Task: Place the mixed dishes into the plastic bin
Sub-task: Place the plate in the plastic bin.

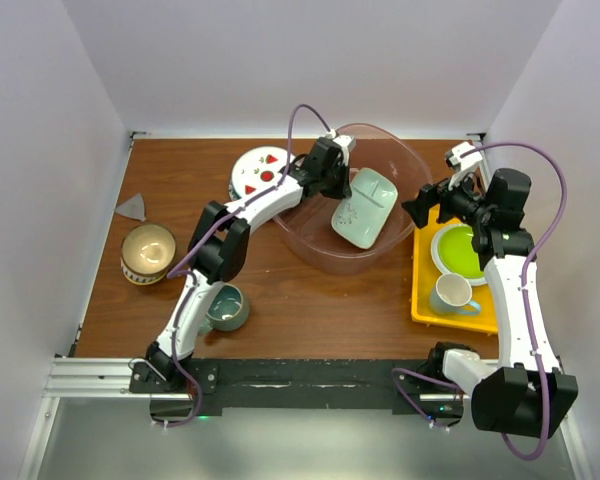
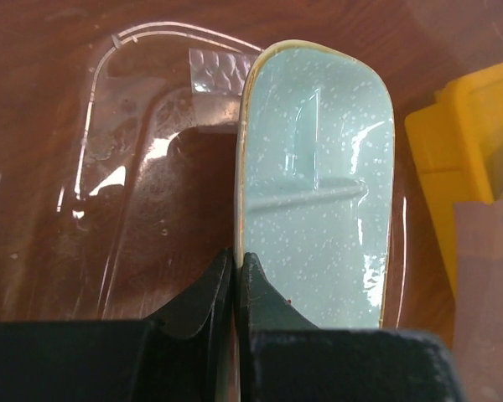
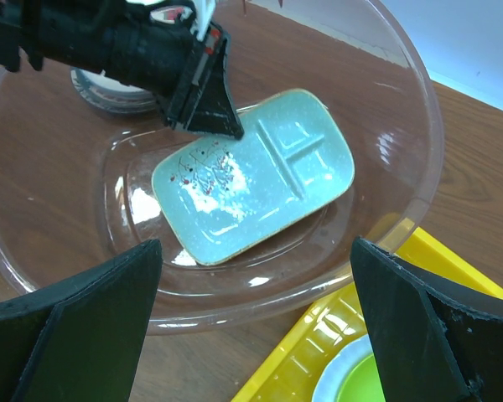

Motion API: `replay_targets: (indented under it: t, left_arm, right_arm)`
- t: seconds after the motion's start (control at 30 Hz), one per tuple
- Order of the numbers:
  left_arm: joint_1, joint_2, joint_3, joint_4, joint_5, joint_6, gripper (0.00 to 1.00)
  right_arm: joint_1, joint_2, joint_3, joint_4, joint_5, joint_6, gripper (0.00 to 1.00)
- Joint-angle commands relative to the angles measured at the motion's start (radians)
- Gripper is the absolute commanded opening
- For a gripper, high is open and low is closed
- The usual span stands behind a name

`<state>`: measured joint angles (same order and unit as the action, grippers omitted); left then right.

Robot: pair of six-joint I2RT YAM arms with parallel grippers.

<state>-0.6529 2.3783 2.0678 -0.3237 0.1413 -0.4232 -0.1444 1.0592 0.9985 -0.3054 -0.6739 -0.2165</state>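
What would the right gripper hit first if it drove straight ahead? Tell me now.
Probably the near wall of the plastic bin, directly ahead of the open right gripper; the mint dish lies beyond it, inside the bin. Depth is unclear.

Left arm (image 1: 220,240) is stretching forward and to the right, elbow bending about halfway along, wrist pitching down. Left gripper (image 1: 330,168) is clamping the rim of the mint dish (image 2: 318,184), jaws nearly together with only the dish edge between the fingers (image 2: 264,293). Right arm (image 1: 520,290) is rising along the right side, forearm going forward, wrist pointing left. Right gripper (image 1: 421,204) is hovering with its jaws spread wide, gripping nothing and touching nothing.
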Motion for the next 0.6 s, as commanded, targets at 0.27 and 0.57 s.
replay_targets:
  t: [0.27, 0.57]
  left_arm:
    - [-0.03, 0.041, 0.106, 0.103, 0.127, 0.012, 0.18]
    - [-0.028, -0.008, 0.11, 0.057, 0.081, 0.061, 0.65]
  right_arm:
    - [-0.007, -0.018, -0.006, 0.043, -0.018, 0.017, 0.98]
    - [-0.011, -0.019, -0.006, 0.042, -0.027, 0.016, 0.98]
